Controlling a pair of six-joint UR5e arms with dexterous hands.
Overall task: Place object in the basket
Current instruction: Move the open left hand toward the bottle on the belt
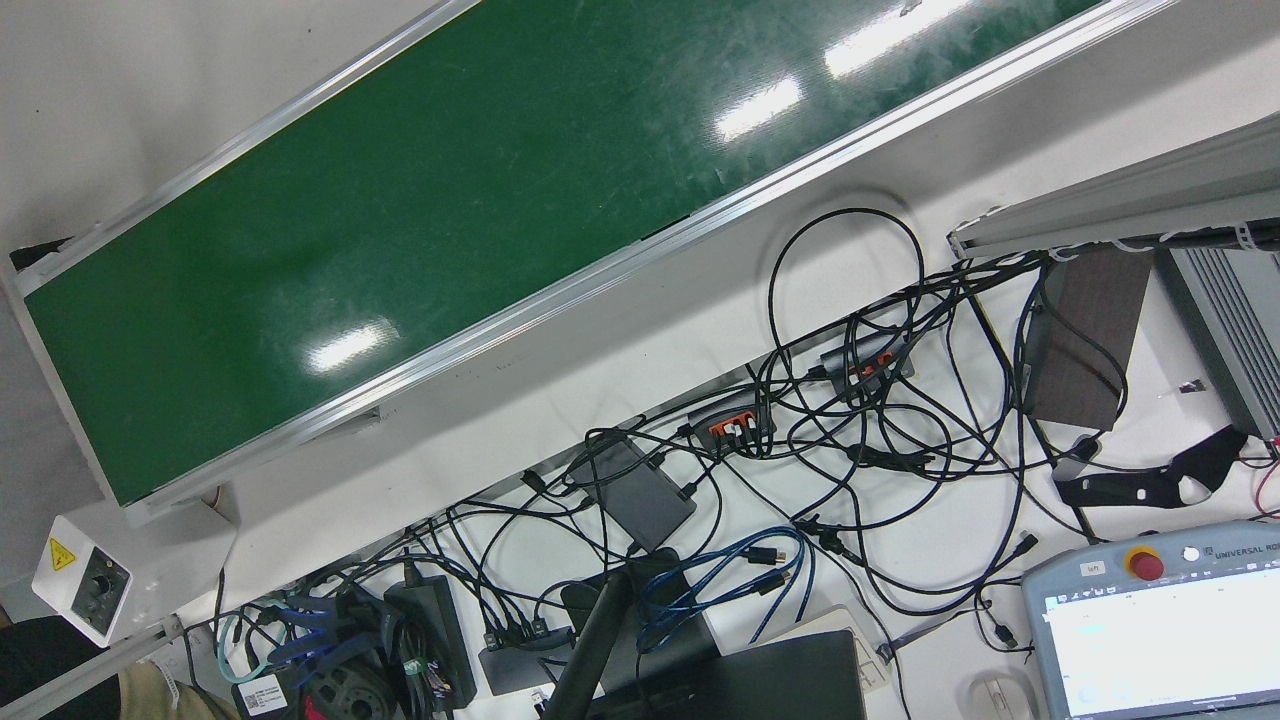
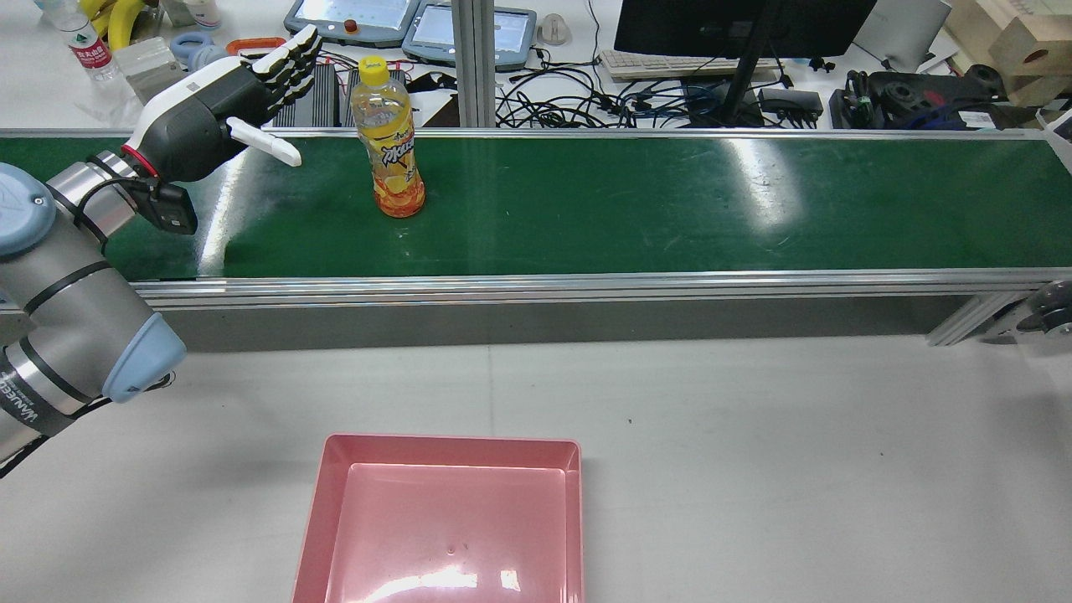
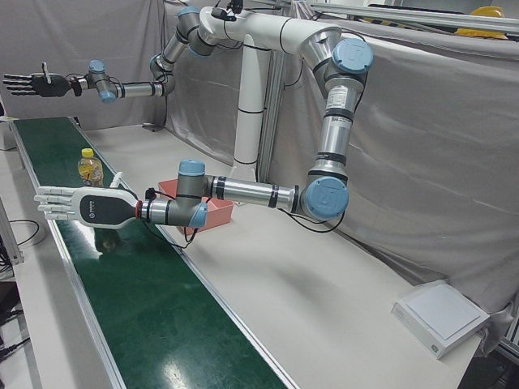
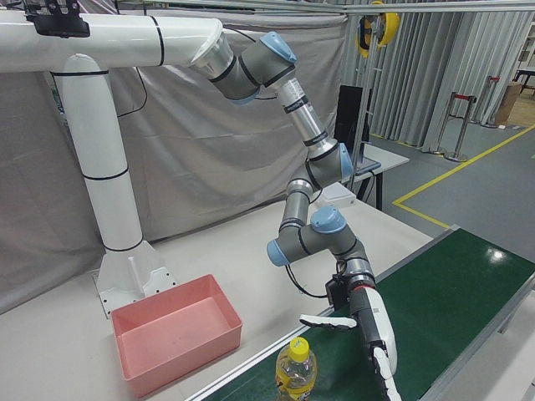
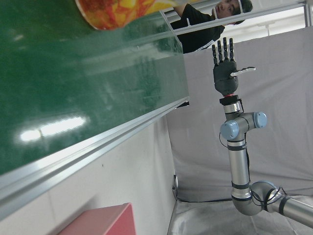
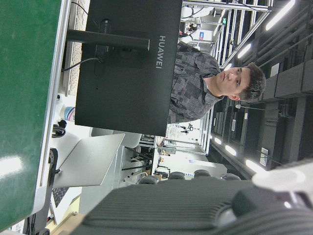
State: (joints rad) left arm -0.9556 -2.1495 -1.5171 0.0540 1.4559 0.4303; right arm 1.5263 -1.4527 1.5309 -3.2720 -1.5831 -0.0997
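An orange-drink bottle with a yellow cap stands upright on the green conveyor belt. It also shows in the left-front view, the right-front view and, as its base only, the left hand view. My left hand is open with fingers stretched out, level with the bottle, to its left and apart from it; it also shows in the left-front view and the right-front view. My right hand is open and empty, raised far down the belt. The pink basket sits empty on the grey table.
Beyond the belt lie a monitor, teach pendants, tangled cables and a metal post. A white box sits at the table's corner. A person stands behind the monitor.
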